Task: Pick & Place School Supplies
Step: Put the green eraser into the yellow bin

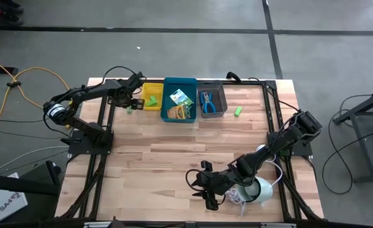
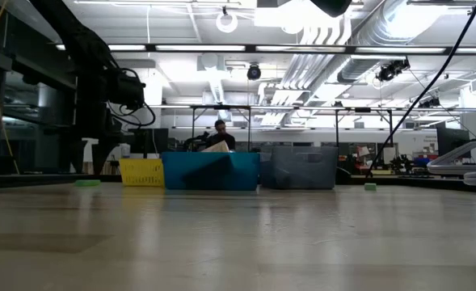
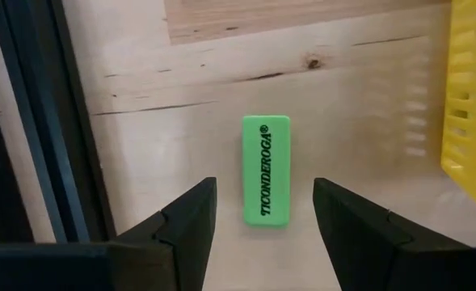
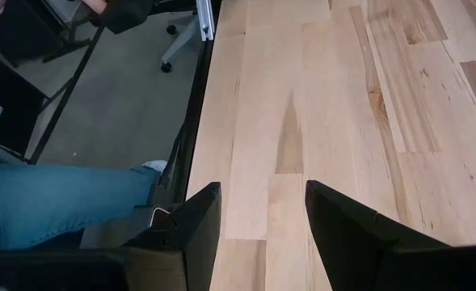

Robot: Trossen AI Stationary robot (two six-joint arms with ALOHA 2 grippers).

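Observation:
A green eraser (image 3: 266, 170) printed TICONDEROGA lies flat on the table at the far left, just beside the yellow bin (image 1: 152, 96). My left gripper (image 3: 263, 218) hangs open above it, pointing down, one finger on each side of its near end, touching nothing. The yellow bin holds another green piece (image 1: 152, 101). Crayon boxes (image 1: 181, 104) lie in the blue bin (image 1: 180, 85). Blue-handled scissors (image 1: 207, 101) lie in the grey bin (image 1: 221, 95). A second green eraser (image 1: 237, 111) lies right of the grey bin. My right gripper (image 1: 199, 185) waits open over bare wood near the front edge.
A round white device with a coiled cord (image 1: 256, 189) sits at the near right under the right arm. The black table frame (image 3: 35, 121) runs close beside the left eraser. A person's leg in jeans (image 4: 52, 202) shows beyond the table's edge.

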